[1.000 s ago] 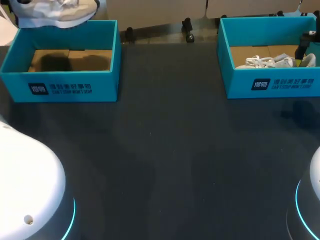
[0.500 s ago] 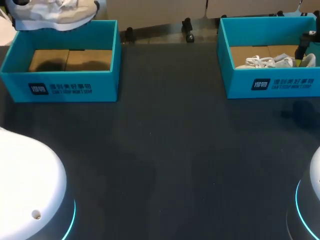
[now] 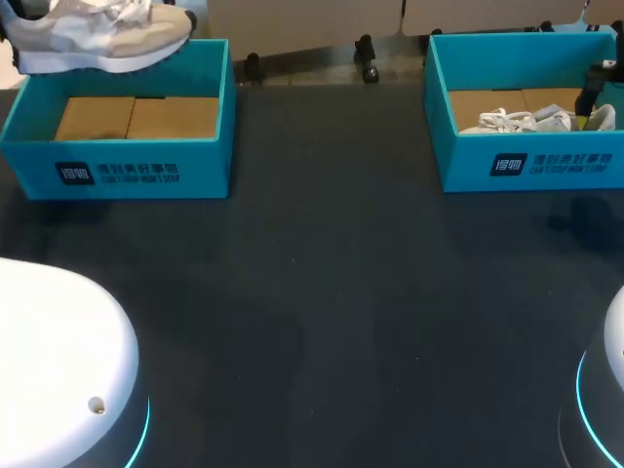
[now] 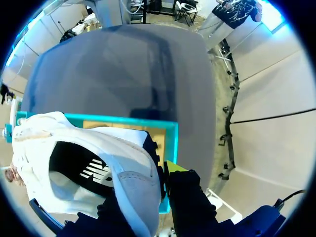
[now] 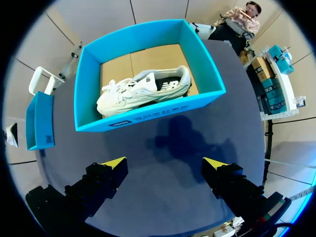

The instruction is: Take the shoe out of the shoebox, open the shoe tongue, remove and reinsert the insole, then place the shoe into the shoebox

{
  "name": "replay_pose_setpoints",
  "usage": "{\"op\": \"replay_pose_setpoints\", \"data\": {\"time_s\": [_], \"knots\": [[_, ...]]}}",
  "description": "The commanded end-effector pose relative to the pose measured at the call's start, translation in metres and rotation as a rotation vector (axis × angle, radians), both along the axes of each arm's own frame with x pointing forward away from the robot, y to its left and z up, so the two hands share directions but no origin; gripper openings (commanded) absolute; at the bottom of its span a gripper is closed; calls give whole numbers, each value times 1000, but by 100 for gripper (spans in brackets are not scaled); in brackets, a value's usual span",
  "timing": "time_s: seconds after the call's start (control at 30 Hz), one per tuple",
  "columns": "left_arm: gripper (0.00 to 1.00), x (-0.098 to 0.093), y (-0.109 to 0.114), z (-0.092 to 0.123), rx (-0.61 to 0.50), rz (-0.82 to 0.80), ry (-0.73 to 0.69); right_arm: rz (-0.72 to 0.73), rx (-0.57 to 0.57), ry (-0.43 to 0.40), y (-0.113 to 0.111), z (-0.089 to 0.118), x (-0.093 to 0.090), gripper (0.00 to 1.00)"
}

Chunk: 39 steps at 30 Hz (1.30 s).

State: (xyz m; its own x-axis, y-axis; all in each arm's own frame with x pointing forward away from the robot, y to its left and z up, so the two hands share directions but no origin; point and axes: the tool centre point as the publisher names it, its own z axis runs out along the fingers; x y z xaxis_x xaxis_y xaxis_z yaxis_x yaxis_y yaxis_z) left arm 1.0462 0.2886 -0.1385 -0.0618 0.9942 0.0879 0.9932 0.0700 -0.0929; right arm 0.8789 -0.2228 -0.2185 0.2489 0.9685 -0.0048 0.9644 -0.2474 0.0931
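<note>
Dark table [image 3: 341,292], left fingers [image 4: 174,169] clamping shoe [image 3: 107,41] above shoebox [image 3: 127,168], right fingers [image 5: 112,165] spread apart

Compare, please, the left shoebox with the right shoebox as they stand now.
The left shoebox is empty, cardboard floor bare; the right shoebox holds a white sneaker. A lifted sneaker hangs over the left shoebox's far wall; the right gripper facing the right shoebox is open, empty. Both are teal and open-topped.

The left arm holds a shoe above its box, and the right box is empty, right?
Not empty: the right box holds a second shoe, plain in the right wrist view. The left gripper does hold a shoe above the left box.
</note>
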Motion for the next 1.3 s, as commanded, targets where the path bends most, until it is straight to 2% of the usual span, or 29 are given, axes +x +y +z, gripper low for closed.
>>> {"op": "replay_pose_setpoints", "data": {"time_s": [0.03,0.27,0.53,0.83,0.93,1.3], "knots": [[0,-49,-9,16,34,-36,-313,-1,-1,-1,0,0,0,100],[0,-95,-26,18,58,-48,-319,-1,-1,-1,0,0,0,100],[0,-169,-58,16,67,-82,-309,-1,-1,-1,0,0,0,100],[0,-248,-97,2,88,-94,-321,-1,-1,-1,0,0,0,100],[0,-280,-114,-1,76,-121,-327,-1,-1,-1,0,0,0,100],[0,-280,-114,-1,76,-121,-327,-1,-1,-1,0,0,0,100]]}}
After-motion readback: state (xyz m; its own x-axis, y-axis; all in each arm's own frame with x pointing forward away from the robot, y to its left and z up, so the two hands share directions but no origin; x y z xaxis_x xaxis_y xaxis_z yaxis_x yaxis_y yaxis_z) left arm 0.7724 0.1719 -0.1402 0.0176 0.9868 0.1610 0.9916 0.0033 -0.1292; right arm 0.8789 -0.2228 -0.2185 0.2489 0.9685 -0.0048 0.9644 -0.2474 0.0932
